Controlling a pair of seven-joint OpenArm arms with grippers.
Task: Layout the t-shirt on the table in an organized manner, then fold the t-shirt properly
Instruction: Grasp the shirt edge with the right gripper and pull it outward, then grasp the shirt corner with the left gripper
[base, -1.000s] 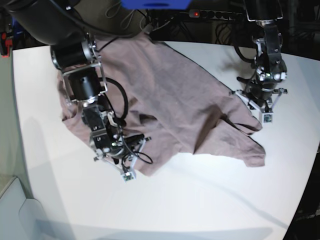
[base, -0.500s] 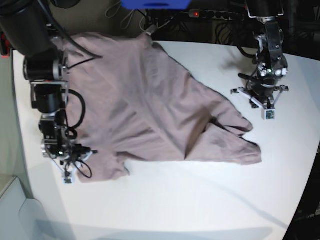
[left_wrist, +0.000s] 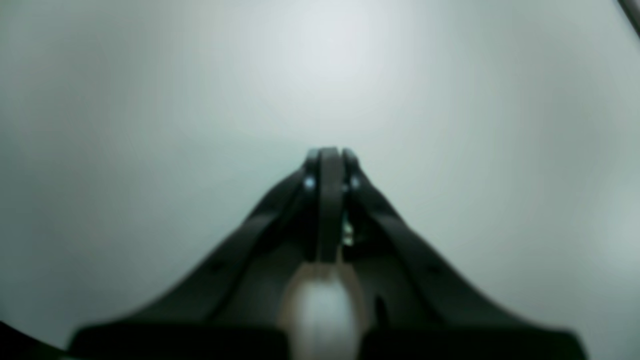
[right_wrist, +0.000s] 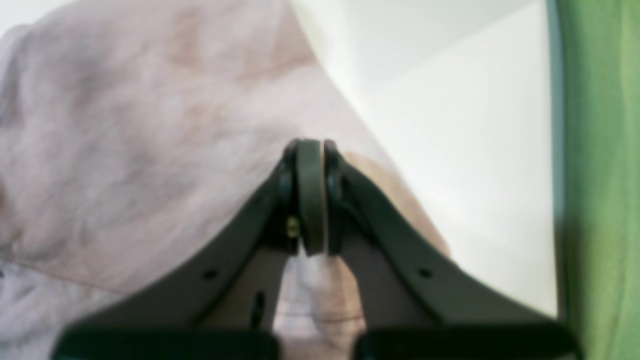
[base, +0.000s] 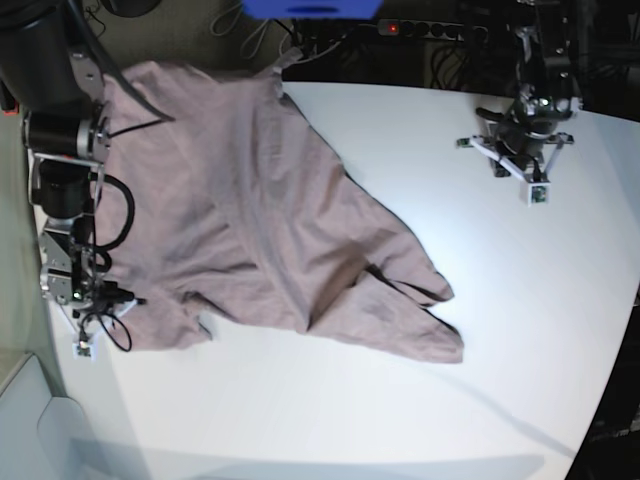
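The mauve-pink t-shirt (base: 250, 200) lies rumpled over the left and middle of the white table (base: 400, 420), its far part reaching the back edge and one crumpled end (base: 420, 320) pointing right. At the table's left edge my right gripper (base: 85, 342) is shut on the t-shirt's near-left edge. In the right wrist view the closed gripper (right_wrist: 310, 144) sits over the fabric (right_wrist: 150, 125), with cloth pinched under its fingers. My left gripper (base: 535, 190) is shut and empty at the back right, apart from the shirt; its wrist view shows the closed gripper (left_wrist: 327, 150) over bare table (left_wrist: 150, 125).
A power strip with a red light (base: 420, 28) and cables lie behind the table's back edge, beside a blue object (base: 310, 8). The table's left edge (base: 45, 330) runs just beside the right gripper. A green surface (right_wrist: 600, 175) shows beyond that edge.
The right arm has pulled the t-shirt left to the table's left edge, and the shirt's right end slid left with it. The left arm has drawn back toward the far right.
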